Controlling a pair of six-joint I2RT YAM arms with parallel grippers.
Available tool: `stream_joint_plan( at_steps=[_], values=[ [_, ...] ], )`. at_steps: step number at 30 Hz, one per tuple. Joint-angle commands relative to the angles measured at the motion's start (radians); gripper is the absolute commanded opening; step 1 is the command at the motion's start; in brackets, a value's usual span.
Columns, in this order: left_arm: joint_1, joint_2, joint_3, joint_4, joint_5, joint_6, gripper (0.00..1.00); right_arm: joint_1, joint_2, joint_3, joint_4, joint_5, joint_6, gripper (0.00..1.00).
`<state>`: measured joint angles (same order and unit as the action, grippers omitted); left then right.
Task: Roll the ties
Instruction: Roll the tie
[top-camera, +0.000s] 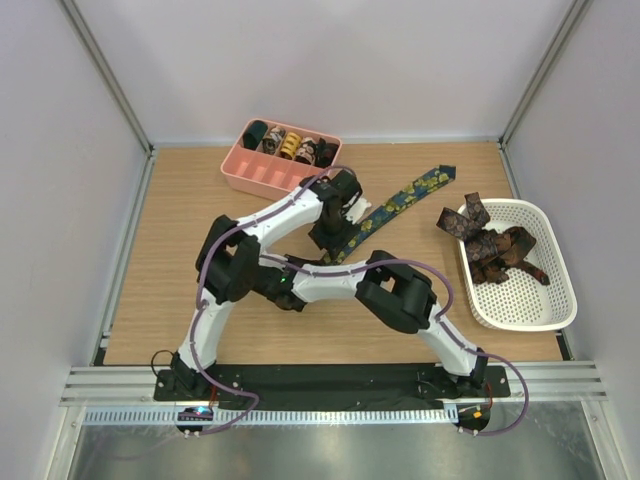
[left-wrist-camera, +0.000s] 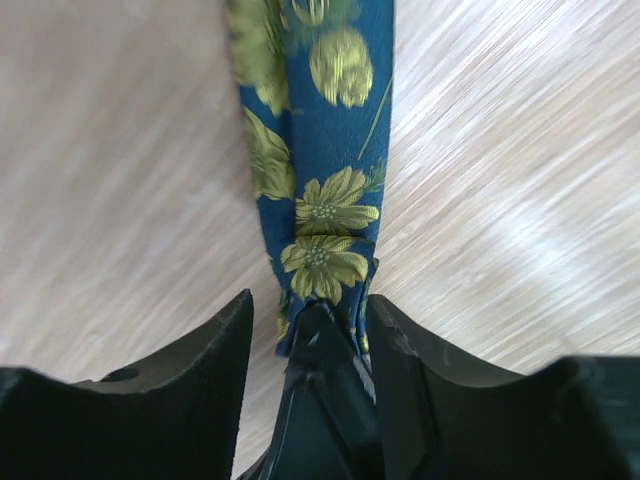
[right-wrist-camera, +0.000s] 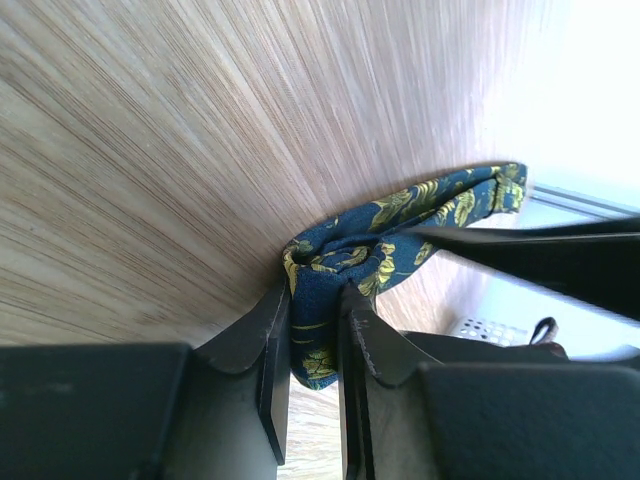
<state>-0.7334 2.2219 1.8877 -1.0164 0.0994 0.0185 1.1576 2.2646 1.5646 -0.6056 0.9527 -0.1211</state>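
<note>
Navy floral tie: near end was pinched in right gripper; left gripper stood half-open astride it, gripping nothing; length ran away toward far right.

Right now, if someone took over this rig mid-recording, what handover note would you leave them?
Grippers: the left gripper has its fingers open, astride the near end of the navy fabric tie with yellow-green floral print. The right gripper has its fingers shut on that tie's folded near end.
Position: the rest of the tie lies flat and diagonal on the wooden table, not yet coiled.
Done: several small rolled ties sit in the pink compartment tray.
Left: roll this tie, then the loose brown patterned ties heaped in the white perforated basket.
</note>
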Motion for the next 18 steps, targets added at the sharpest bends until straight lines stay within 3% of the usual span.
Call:
stream_joint_plan(
  at_steps=[1, 5, 9, 10, 15, 16, 18],
  values=[
    [0.0, -0.139, 0.014, 0.122, -0.021, 0.023, 0.51, -0.004, -0.02, -0.049, 0.009, -0.203, 0.064, 0.01],
    [0.002, -0.198, -0.007, 0.203, -0.062, 0.009, 0.57, -0.002, -0.033, -0.063, 0.02, -0.223, 0.077, 0.01],
    [0.006, -0.287, -0.054, 0.297, -0.161, -0.014, 0.7, -0.006, -0.06, -0.092, 0.053, -0.265, 0.084, 0.01],
    [0.009, -0.313, -0.103, 0.356, -0.211, -0.04, 0.81, -0.006, -0.069, -0.112, 0.064, -0.273, 0.086, 0.01],
    [0.035, -0.528, -0.312, 0.564, -0.314, -0.087, 0.9, -0.004, -0.141, -0.153, 0.104, -0.331, 0.097, 0.01],
    [0.041, -0.565, -0.353, 0.64, -0.326, -0.098, 0.99, -0.006, -0.169, -0.169, 0.11, -0.35, 0.103, 0.01],
    [0.067, -0.658, -0.479, 0.714, -0.358, -0.146, 1.0, -0.01, -0.195, -0.198, 0.125, -0.377, 0.112, 0.01]
  ],
)
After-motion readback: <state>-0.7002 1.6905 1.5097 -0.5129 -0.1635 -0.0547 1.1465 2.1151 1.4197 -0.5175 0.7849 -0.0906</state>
